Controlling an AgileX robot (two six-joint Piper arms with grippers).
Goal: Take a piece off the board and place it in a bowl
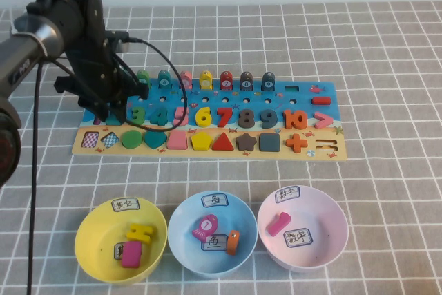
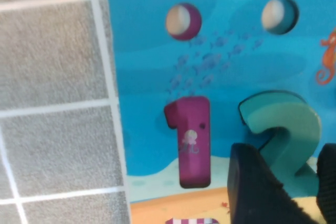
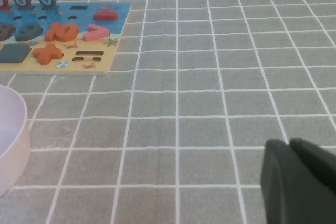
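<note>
The long board (image 1: 312,99) lies across the middle of the table, blue above and tan below. My left gripper (image 1: 114,110) is down on its left end and hides the teal "2" in the high view. In the left wrist view the teal "2" (image 2: 286,124) sits next to the magenta "1" (image 2: 193,140) on the board (image 2: 147,35), slightly raised from its recess. My left gripper (image 2: 298,161) is closing its fingers (image 2: 257,192) on the lower part of the "2". The pale pink bowl (image 1: 330,240) stands at the front right. My right gripper (image 3: 290,143) is shut and empty, over bare cloth.
A yellow bowl (image 1: 90,250) and a light blue bowl (image 1: 181,243) stand left of the pink bowl, each holding pieces. A pink piece (image 1: 279,224) lies in the pink bowl. The green "3" (image 1: 138,115) and teal "4" (image 1: 159,115) sit beside my left gripper. A black cable (image 1: 162,67) loops over the board.
</note>
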